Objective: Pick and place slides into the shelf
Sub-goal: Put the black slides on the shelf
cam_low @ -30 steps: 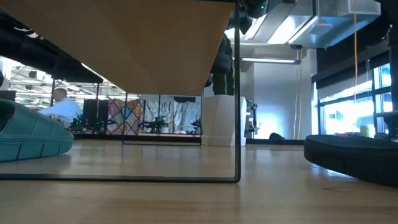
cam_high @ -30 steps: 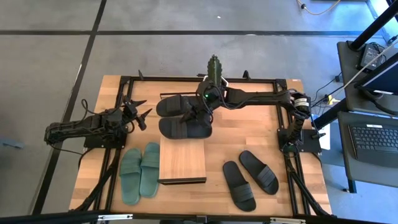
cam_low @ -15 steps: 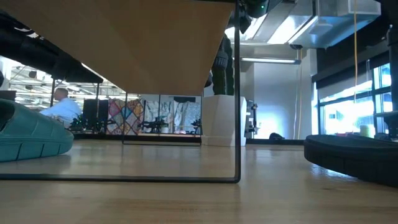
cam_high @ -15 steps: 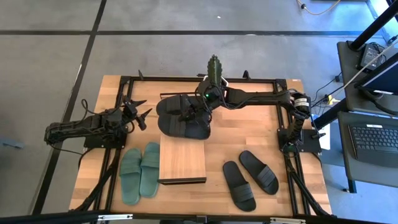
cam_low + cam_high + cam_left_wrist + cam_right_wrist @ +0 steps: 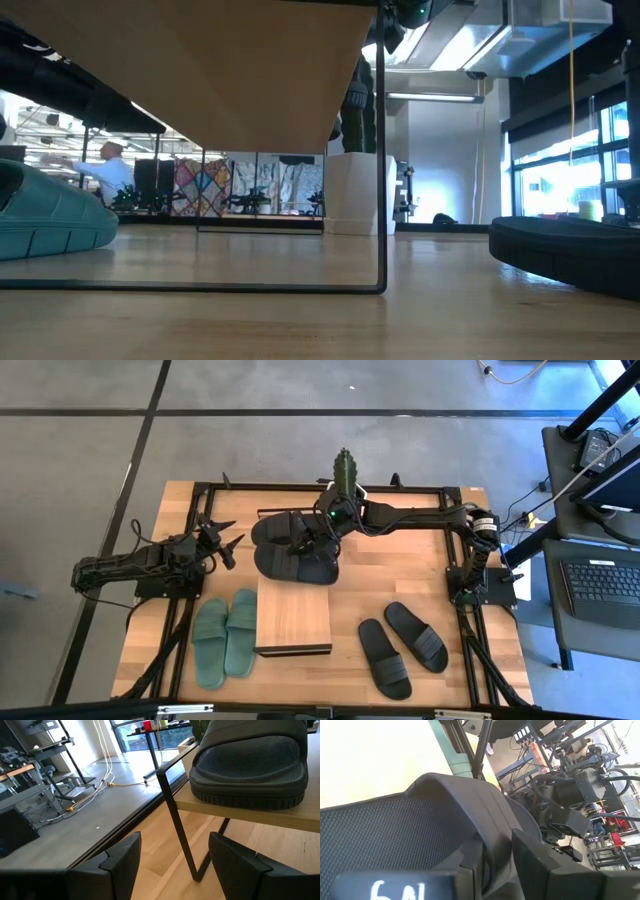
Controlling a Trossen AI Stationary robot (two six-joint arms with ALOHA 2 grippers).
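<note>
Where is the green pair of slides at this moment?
In the high view, the green pair of slides lies on the table's near left part, right beside the left side of the shelf.

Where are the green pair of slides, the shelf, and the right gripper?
green slides [image 5: 226, 640]: high view, on the inner sandal's strap.
shelf [image 5: 293, 618]: high view, middle of its wooden plank top.
right gripper [image 5: 305, 543]: high view, between its fingertips at a black slide's strap.

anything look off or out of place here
One thing: the two black slides on the shelf bunch at its far end, one hanging over the edge, leaving most of the plank bare. The right tool is at their straps. The other pairs lie neatly on the table.
</note>
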